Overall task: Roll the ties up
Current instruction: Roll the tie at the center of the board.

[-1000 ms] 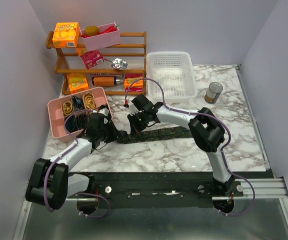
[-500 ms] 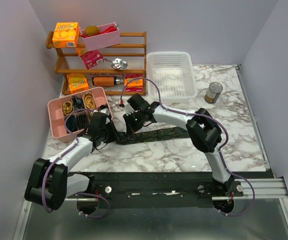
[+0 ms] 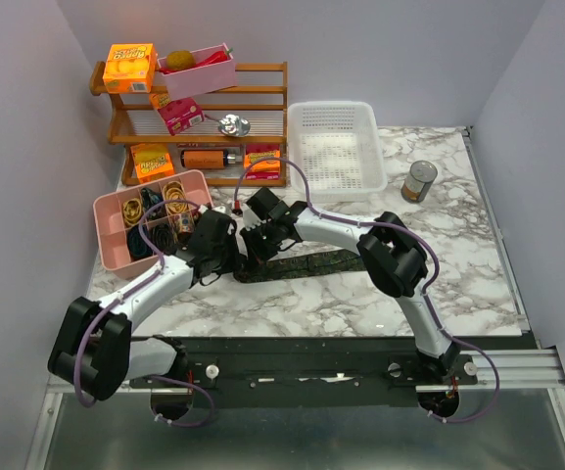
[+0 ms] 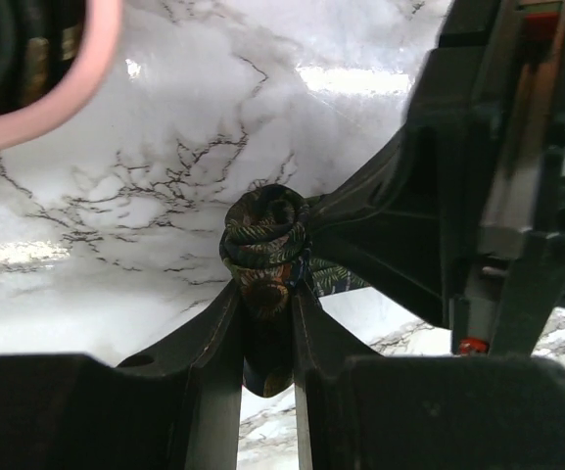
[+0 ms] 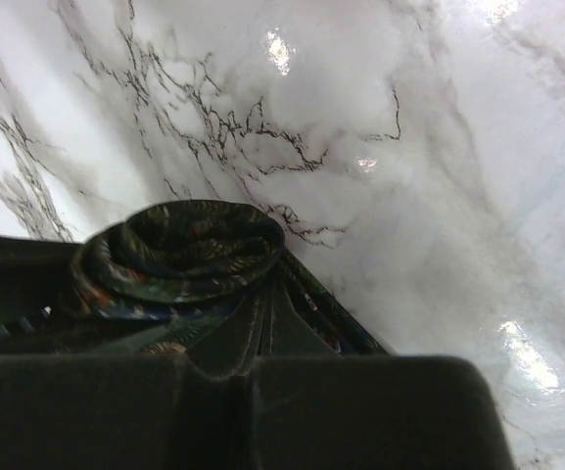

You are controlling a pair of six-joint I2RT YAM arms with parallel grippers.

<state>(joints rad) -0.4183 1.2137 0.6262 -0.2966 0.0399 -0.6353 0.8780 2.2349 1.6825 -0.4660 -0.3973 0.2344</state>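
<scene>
One of the ties (image 3: 311, 262), dark with a fine green-gold pattern, lies flat across the marble in the top view. Its left end is wound into a small roll (image 4: 265, 227). My left gripper (image 4: 265, 299) is shut on that roll, one finger (image 4: 215, 338) on each side. My right gripper (image 5: 267, 289) is shut, its tips resting against the roll (image 5: 179, 250), and the tie's flat strip runs away under its fingers. In the top view the left gripper (image 3: 229, 258) and right gripper (image 3: 252, 249) meet at the roll, which the fingers mostly hide there.
A pink compartment tray (image 3: 106, 208) of rolled-up ties stands just left of the grippers; its rim (image 4: 62, 103) shows in the left wrist view. Behind are a wooden rack (image 3: 262, 125) with boxes, a white basket (image 3: 336, 147) and a can (image 3: 419, 181).
The left gripper has turned a little and the right gripper has moved slightly left, with both still at the roll. The flat stretch of tie looks a little shorter.
</scene>
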